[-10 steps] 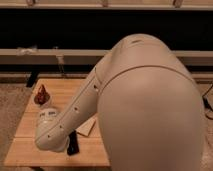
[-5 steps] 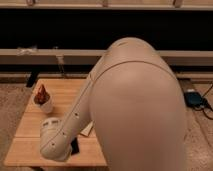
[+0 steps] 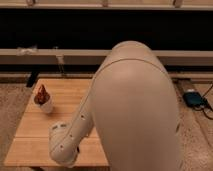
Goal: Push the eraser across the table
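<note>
The light-brown wooden table [image 3: 35, 127] fills the lower left of the camera view. My large white arm [image 3: 135, 110] covers the middle and right. Its lower end [image 3: 64, 142] hangs over the table's front edge. My gripper is hidden under or behind that end of the arm. The eraser does not show; the arm covers the part of the table where it may lie.
A white cup holding a brown item [image 3: 44, 101] stands near the table's far left corner. A dark blue device [image 3: 193, 98] with a cable lies on the speckled floor at the right. A long low ledge [image 3: 50, 54] runs behind the table.
The arm's lower end has swung down and toward the table's front edge. The small dark thing seen beside it earlier is now mostly hidden. The cup has not moved.
</note>
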`<state>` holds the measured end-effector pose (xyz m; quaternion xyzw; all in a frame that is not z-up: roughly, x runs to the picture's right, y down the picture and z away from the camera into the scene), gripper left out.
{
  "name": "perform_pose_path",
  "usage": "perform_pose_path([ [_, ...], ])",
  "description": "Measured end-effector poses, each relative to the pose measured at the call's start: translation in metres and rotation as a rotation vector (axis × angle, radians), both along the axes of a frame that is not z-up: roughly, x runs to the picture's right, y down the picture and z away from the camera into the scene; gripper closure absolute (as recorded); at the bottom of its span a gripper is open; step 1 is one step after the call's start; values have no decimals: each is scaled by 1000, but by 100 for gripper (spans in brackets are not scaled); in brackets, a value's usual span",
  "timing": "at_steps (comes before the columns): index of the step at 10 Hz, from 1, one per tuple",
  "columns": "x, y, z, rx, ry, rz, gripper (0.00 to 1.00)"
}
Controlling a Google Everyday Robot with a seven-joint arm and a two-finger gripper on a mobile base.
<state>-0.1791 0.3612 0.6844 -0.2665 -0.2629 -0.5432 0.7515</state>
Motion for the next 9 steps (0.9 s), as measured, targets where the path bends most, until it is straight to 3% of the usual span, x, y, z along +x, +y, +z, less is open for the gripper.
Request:
perform_pose_path([
  [4, 11, 4, 9, -17, 17, 5, 100],
  [9, 13, -5, 25, -15, 14, 2, 100],
])
